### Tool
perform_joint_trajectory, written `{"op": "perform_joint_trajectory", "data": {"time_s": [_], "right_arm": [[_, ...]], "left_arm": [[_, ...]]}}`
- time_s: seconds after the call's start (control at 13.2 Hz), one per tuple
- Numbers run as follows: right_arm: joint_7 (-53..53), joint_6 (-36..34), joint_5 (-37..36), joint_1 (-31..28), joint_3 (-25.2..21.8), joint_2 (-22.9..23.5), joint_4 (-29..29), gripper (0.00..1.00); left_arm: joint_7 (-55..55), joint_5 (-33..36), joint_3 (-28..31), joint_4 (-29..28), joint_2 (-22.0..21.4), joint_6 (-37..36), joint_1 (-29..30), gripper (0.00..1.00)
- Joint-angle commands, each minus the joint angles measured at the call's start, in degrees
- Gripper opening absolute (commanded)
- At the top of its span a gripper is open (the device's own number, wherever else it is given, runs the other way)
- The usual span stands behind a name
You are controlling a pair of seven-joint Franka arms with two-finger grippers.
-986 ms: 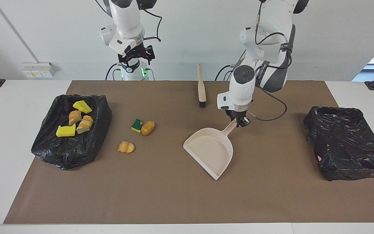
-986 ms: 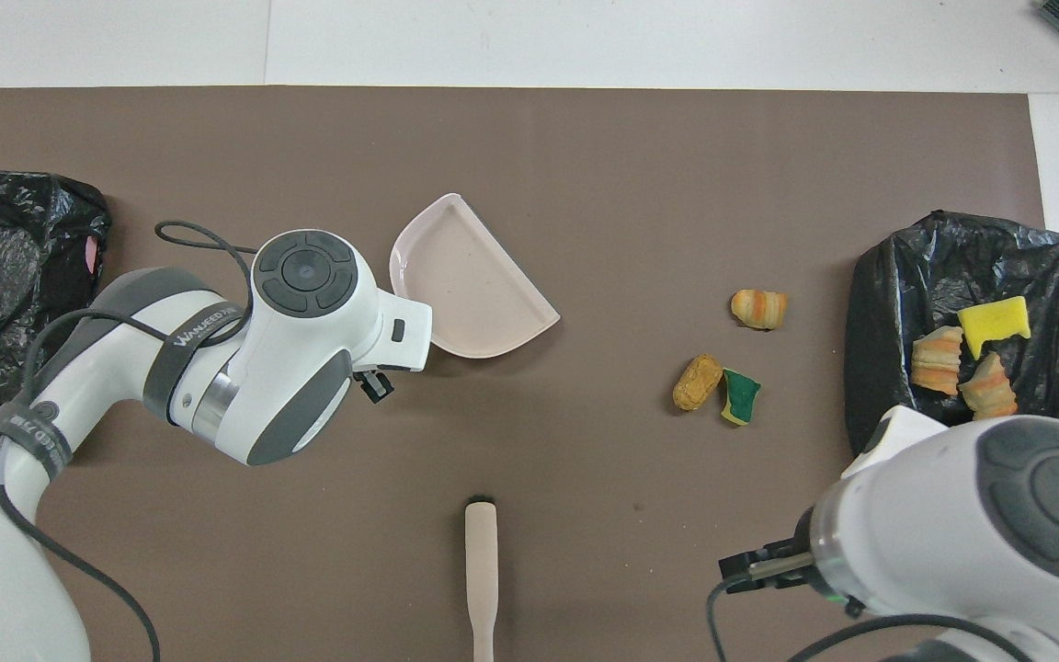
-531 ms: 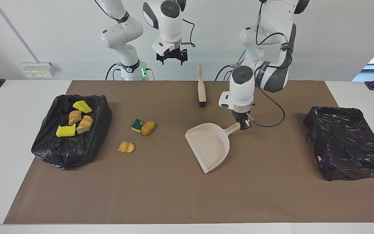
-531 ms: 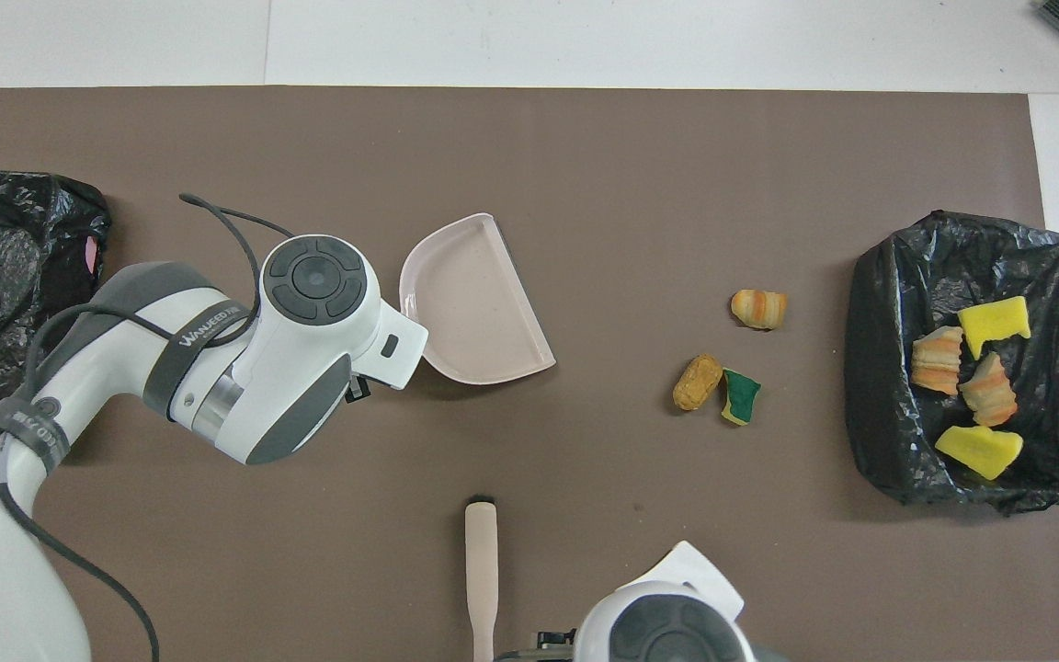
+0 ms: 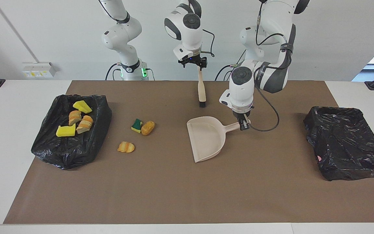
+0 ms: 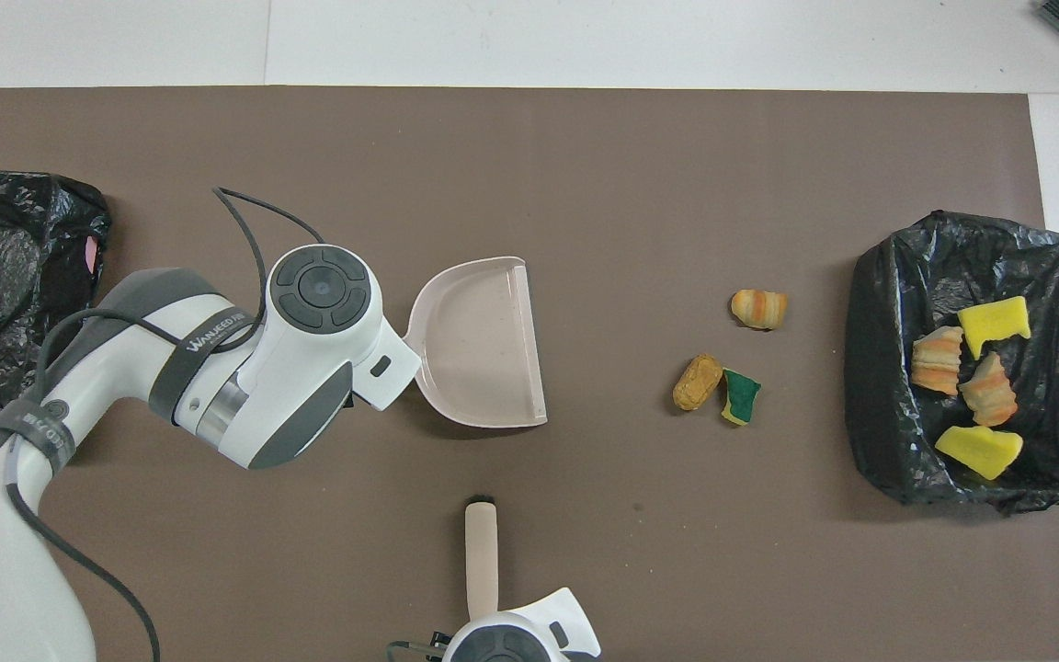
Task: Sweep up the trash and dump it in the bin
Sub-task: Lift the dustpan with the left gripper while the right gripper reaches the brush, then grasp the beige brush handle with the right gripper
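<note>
**Trash: three bits lying loose, four sitting in the bin**

Trash is lying in two groups toward the right arm's end of the table. I am seeing a striped orange croissant piece (image 5: 126, 147), a brown bread lump (image 5: 148, 128) and a green-and-yellow sponge (image 5: 137, 125) on the brown mat (image 5: 174, 195), the sponge touching the lump. Four more bits, two yellow sponge chunks (image 5: 66, 131) and two crusty orange pieces (image 5: 85, 124), are resting in the black-lined bin (image 5: 76, 152) just beside them.

My left gripper (image 5: 243, 124) is clamping nearly closed on the handle of the beige dustpan (image 5: 206, 138), whose mouth is facing the loose bits. I am reading "WANJEED" on that arm's grey band. My right gripper (image 5: 193, 63) is hanging with jaws spread wide over the handle end of the brush (image 5: 201, 92), not gripping it. A second black-lined bin (image 5: 346, 143) is sitting at the left arm's end.
</note>
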Motion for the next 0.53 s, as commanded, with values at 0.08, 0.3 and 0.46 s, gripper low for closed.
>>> {"op": "perform_joint_trajectory", "data": {"time_s": [0.08, 0.3, 0.46], "right_arm": [[0.5, 0.3, 1.4, 1.7, -0.5, 0.8, 0.1, 1.0], [0.0, 1.6, 2.9, 2.9, -0.5, 1.0, -0.7, 0.95], [-0.3, 1.9, 2.9, 2.8, -0.5, 1.0, -0.9, 0.89]], "left_arm": [[1.3, 0.9, -0.3, -3.4, -3.1, 0.5, 0.2, 0.23], [0.8, 0.9, -0.3, -3.7, -3.5, -0.4, -0.1, 0.38], [0.6, 0.7, -0.4, -3.9, -3.6, -0.4, -0.1, 0.56]]}}
